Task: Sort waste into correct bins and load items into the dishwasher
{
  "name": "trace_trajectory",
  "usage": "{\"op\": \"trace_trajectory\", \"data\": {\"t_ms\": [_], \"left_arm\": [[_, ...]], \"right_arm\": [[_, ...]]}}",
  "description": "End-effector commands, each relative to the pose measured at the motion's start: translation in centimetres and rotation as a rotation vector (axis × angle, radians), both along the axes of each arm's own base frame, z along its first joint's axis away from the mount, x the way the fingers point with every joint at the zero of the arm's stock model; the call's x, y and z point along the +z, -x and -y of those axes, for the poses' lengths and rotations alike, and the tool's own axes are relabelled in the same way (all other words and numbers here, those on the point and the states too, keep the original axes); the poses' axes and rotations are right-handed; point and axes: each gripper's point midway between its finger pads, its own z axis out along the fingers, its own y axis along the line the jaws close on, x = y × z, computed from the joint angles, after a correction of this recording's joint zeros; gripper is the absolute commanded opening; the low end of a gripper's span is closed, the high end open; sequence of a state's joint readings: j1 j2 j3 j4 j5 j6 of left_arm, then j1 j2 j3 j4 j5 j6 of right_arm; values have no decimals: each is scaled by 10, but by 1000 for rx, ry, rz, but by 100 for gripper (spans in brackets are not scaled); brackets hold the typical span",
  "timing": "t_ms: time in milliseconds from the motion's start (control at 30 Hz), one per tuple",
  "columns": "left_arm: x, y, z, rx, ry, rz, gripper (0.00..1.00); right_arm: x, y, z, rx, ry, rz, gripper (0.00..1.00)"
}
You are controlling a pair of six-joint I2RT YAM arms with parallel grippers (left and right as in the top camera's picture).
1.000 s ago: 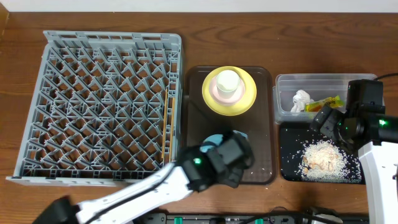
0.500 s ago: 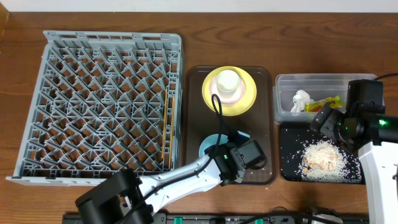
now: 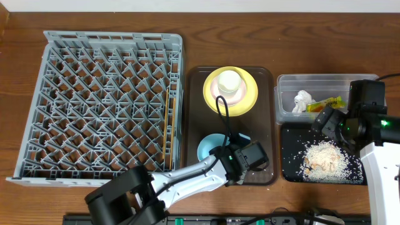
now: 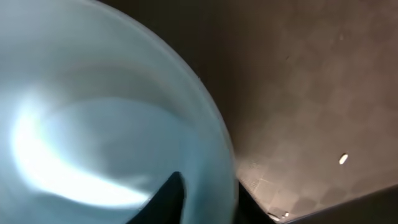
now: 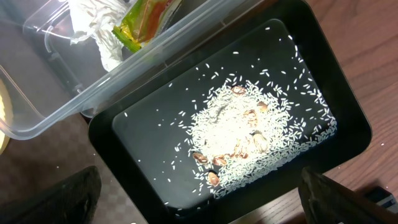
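Note:
On the near part of the brown tray [image 3: 265, 125] sits the light blue bowl [image 3: 212, 147]. My left gripper [image 3: 234, 154] is at its right rim. In the left wrist view the bowl [image 4: 93, 124] fills the left half of the frame, with one finger inside and one outside the rim, and the left gripper [image 4: 208, 199] is closing on that rim. The yellow plate [image 3: 247, 103] carries a pinkish small bowl [image 3: 220, 92] with the cream cup [image 3: 229, 80] in it. My right gripper [image 5: 205, 205] hangs open above the black bin [image 5: 143, 180], which holds food scraps [image 5: 242, 130].
The grey dish rack [image 3: 100, 100] fills the left side, with chopsticks [image 3: 166, 125] lying along its right edge. The clear bin [image 3: 325, 81] at the right holds a white tissue [image 3: 302, 101] and a snack wrapper [image 3: 328, 104]. The black bin [image 3: 290, 156] lies just in front of it.
My left gripper has come down to the light blue bowl's right rim, and its jaws have narrowed onto that rim. The right arm has not moved.

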State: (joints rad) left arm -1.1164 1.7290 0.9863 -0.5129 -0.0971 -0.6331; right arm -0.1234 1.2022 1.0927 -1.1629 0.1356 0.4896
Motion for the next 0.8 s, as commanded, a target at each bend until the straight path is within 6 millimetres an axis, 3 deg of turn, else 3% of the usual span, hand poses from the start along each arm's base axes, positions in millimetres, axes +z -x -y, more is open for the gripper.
{"op": "trace_trajectory", "data": {"t_ms": [0,67,200,300,533,667,733,767], "left_arm": [[-2,-2,-4,33,-15,11,14],[-2,-2,-3,33,-14,11,8],[6,-3,-1,33,8,21,8],[30,-10,7,42,83,53,8],[121,-24,19,53,384,77,8],[179,-37,9,41,591,96,8],[216,-51,-8,55,740,97,7],[223,-54,-13,48,769,97,7]], "right_arm": [[3,1,4,-20,15,10,99],[3,1,4,-20,15,10,99],[3,1,4,-20,15,10,99],[3,1,4,-20,15,10,99],[3,1,4,-20,15,10,99],[3,1,4,-20,15,10,99],[3,1,4,-20,15,10,99],[3,1,4,-20,15,10,99]]}}
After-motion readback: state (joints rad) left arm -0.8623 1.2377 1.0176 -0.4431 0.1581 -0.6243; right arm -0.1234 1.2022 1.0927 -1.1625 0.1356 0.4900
